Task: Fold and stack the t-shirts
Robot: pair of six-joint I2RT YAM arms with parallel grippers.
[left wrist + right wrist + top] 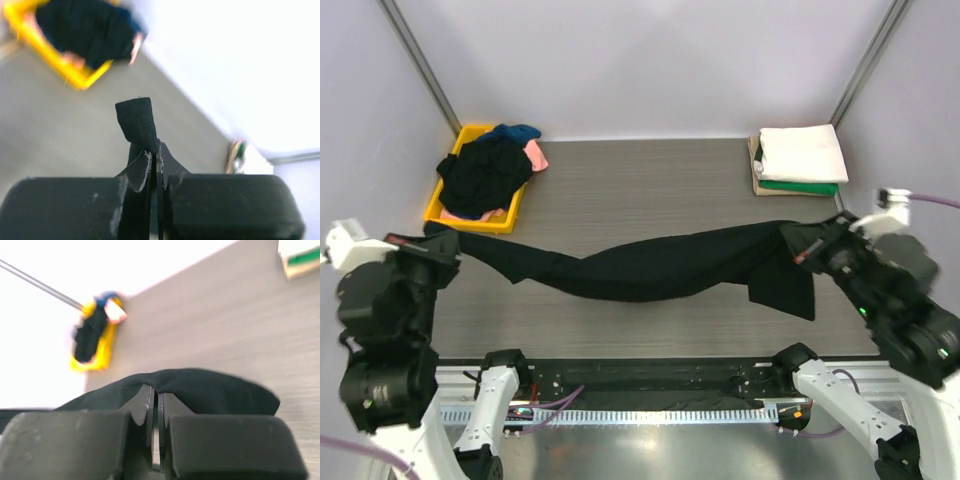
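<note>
Black t-shirt (650,268) ends hidden inside left claw (446,246), right claw (793,246)

black t-shirt (650,268) stretched across; yellow tray (433,200), folded stack (802,155) behind.

Lab cell — white panels (640,60), metal frame (417,60)

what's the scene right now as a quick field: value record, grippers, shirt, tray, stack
left gripper: shut on black t-shirt, left end
right gripper: shut on black t-shirt, right end
black t-shirt: unfolded, stretched between the arms, sagging mid-span
yellow tray: far left, holds heap of dark, pink and blue cloth
folded stack: far right, white on top, green below, tan at bottom
table: grey wood grain
</note>
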